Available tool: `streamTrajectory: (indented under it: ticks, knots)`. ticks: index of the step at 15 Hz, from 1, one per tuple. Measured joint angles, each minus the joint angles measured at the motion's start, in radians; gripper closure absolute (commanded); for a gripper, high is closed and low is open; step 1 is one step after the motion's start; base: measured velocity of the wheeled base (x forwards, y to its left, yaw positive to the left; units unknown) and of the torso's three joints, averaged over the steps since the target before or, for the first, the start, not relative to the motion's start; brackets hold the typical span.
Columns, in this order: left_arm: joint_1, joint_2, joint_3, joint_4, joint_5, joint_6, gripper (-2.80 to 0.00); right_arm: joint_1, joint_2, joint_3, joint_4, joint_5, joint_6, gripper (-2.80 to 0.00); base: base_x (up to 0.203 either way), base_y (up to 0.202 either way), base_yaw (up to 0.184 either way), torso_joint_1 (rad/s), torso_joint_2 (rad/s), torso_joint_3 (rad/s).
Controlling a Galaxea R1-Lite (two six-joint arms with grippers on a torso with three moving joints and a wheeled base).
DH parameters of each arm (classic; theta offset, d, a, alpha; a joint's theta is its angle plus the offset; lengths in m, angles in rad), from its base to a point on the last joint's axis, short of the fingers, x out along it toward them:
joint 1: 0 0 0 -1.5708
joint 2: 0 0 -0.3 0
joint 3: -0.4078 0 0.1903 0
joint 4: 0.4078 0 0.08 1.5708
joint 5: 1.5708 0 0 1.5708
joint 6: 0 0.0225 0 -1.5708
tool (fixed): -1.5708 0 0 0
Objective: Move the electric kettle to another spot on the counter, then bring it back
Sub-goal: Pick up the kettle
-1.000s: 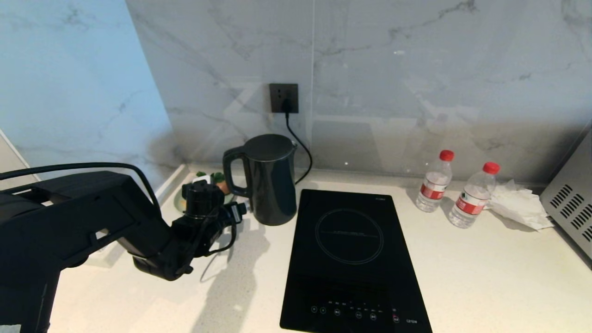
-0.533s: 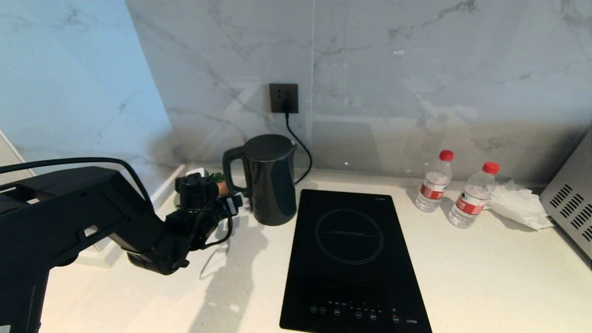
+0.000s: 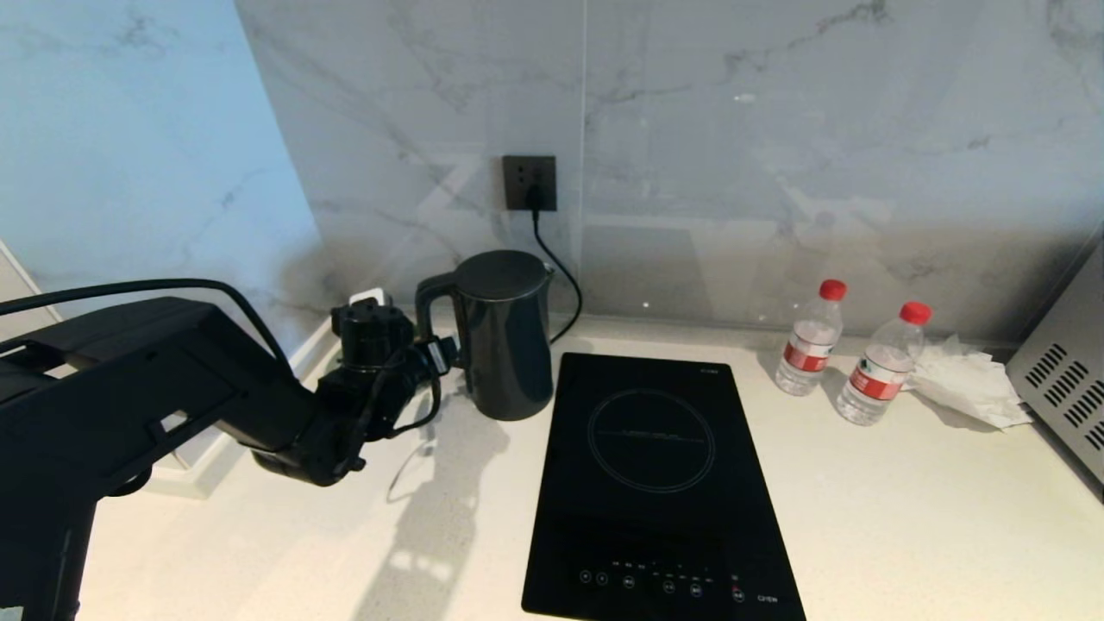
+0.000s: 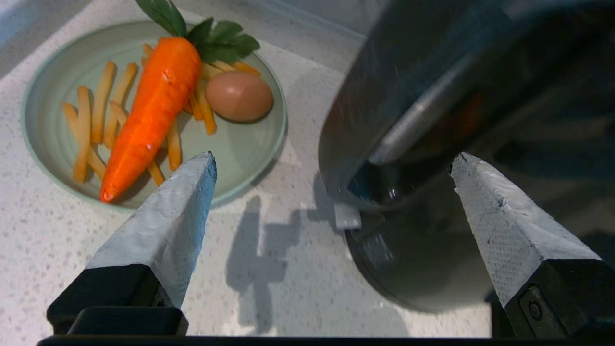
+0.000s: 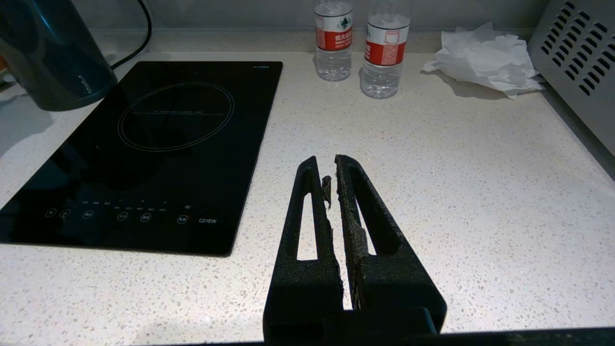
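Because the counter [image 3: 906, 517] is crowded toward its rear, the step in hand, as judged from this moment, is the approach to the kettle's handle, and it should be done with attention to clearance. From the head view, the kettle [image 3: 504, 336] stands upright at the rear of the counter, at about 10 o'clock from the hob [image 3: 655, 483], with its cord running up to the wall socket [image 3: 529, 183]. Its handle [image 3: 431, 319] faces 9 o'clock, toward the left gripper [image 3: 442, 355], which sits just beside the handle with its jaws spread wide and nothing in their grip. In the left wrist view the kettle's handle already shows between the two fingertips. Centre the handle between the jaws before closing; lift straight up to clear the base. A plate [image 4: 48, 158] carrying a carrot [image 4: 153, 105], fries and an egg [image 4: 239, 96] lies near the kettle at 9 o'clock; keep the outer finger off it. Two water bottles [image 3: 811, 341] stand close together at 3 o'clock. The right gripper [image 5: 332, 173] is parked over bare counter, jaws pressed together and empty.
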Motion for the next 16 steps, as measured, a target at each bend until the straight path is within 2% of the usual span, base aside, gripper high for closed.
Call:
streamTrajectory:
  ticks: [2, 6, 10, 16]
  knots:
    - [0.002, 0.019, -0.056, 0.038, 0.027, 0.0, -2.8, 0.0, 0.0, 0.0, 0.0, 0.0, 0.0, 0.0, 0.0, 0.0, 0.0, 0.0, 0.0, 0.0]
    - [-0.003, 0.049, -0.13, 0.061, 0.038, 0.015, -2.8, 0.0, 0.0, 0.0, 0.001, 0.0, 0.0, 0.0, 0.0, 0.0, 0.0, 0.0, 0.0, 0.0]
    - [-0.007, 0.085, -0.223, 0.063, 0.099, 0.056, -2.8, 0.0, 0.0, 0.0, 0.0, 0.0, 0.0, 0.0, 0.0, 0.0, 0.0, 0.0, 0.0, 0.0]
    - [-0.006, 0.127, -0.3, 0.062, 0.11, 0.067, -2.8, 0.0, 0.0, 0.0, 0.0, 0.0, 0.0, 0.0, 0.0, 0.0, 0.0, 0.0, 0.0, 0.0]
